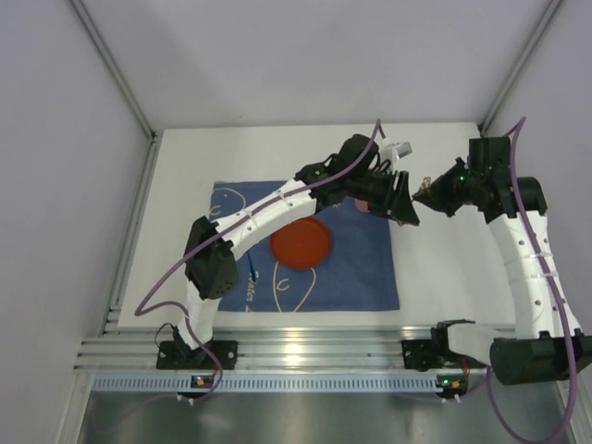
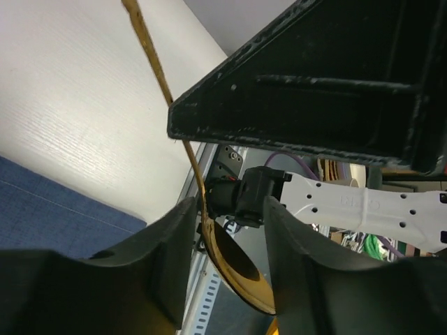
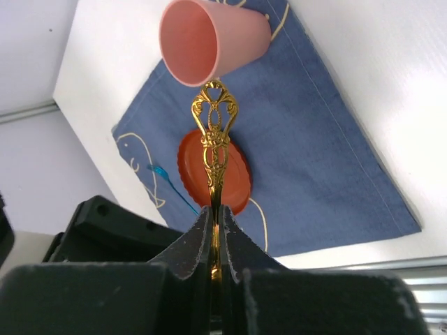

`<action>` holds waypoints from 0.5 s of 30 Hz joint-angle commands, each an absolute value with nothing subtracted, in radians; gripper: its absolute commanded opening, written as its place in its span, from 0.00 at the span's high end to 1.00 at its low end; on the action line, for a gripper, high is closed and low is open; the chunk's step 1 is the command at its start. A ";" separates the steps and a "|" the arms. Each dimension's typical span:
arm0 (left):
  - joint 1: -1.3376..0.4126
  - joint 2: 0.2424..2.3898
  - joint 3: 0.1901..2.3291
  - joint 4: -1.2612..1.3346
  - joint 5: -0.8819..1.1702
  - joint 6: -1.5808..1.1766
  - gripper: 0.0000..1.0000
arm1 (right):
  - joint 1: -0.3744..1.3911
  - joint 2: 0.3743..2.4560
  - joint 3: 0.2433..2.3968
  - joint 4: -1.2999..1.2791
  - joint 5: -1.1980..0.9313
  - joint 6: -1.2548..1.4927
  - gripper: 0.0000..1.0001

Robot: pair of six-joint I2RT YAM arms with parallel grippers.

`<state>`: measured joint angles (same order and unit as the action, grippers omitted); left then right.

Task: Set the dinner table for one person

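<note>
In the right wrist view the gold spoon (image 3: pixel 215 139) has its handle pinched between the fingers of the right pincer (image 3: pixel 215 213). A thin blue utensil (image 3: pixel 167 183), too slight to name, slips behind the red plate (image 3: pixel 237 174). In the left wrist view the spoon's handle runs off the top edge. Its bowl is just above the bottom edge and partly covered by a finger (image 2: pixel 307 279) of the left pincer (image 2: pixel 229 209). From above, the left arm (image 1: pixel 268 208) hides most of the pink cup (image 1: pixel 360 205).

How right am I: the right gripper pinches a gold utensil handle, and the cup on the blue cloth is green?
Not quite. The cup is pink, not green, as the right wrist view shows. The rest holds: the right gripper pinches a gold utensil handle, and the cup is on the blue cloth.
</note>
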<state>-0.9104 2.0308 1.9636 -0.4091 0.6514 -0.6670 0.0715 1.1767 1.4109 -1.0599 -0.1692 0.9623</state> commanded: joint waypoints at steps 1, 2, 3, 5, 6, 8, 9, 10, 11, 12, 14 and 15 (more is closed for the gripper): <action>-0.911 1.956 1.945 -0.376 0.632 -0.647 0.56 | 0.112 1.150 1.402 -1.069 -0.156 0.983 1.00; -0.910 1.954 1.945 -0.376 0.630 -0.643 0.65 | 0.120 1.149 1.401 -1.069 -0.150 0.982 1.00; -0.910 1.953 1.945 -0.382 0.632 -0.641 0.75 | 0.123 1.149 1.399 -1.069 -0.149 0.980 1.00; -0.910 1.953 1.950 -0.397 0.624 -0.634 1.00 | 0.126 1.158 1.404 -1.068 -0.144 0.977 1.00; -0.910 1.948 1.951 -0.403 0.621 -0.629 1.00 | 0.124 1.163 1.414 -1.068 -0.143 0.976 1.00; -0.910 1.944 1.954 -0.425 0.618 -0.611 1.00 | 0.126 1.177 1.430 -1.071 -0.135 0.968 1.00; -0.908 1.947 1.973 -0.443 0.624 -0.598 1.00 | 0.126 1.183 1.449 -1.071 -0.132 0.965 1.00; -0.908 1.950 1.985 -0.474 0.632 -0.562 1.00 | 0.126 1.193 1.460 -1.071 -0.127 0.959 1.00; -0.908 1.957 2.002 -0.542 0.643 -0.539 1.00 | 0.126 1.201 1.472 -1.069 -0.124 0.933 1.00; -0.907 1.974 2.034 -0.593 0.679 -0.511 1.00 | 0.127 1.207 1.498 -1.071 -0.123 0.914 1.00; -0.905 1.989 2.055 -0.734 0.722 -0.422 1.00 | 0.126 1.233 1.528 -1.074 -0.127 0.834 0.85; -0.905 1.999 2.060 -0.780 0.760 -0.360 1.00 | 0.126 1.241 1.551 -1.072 -0.136 0.798 0.71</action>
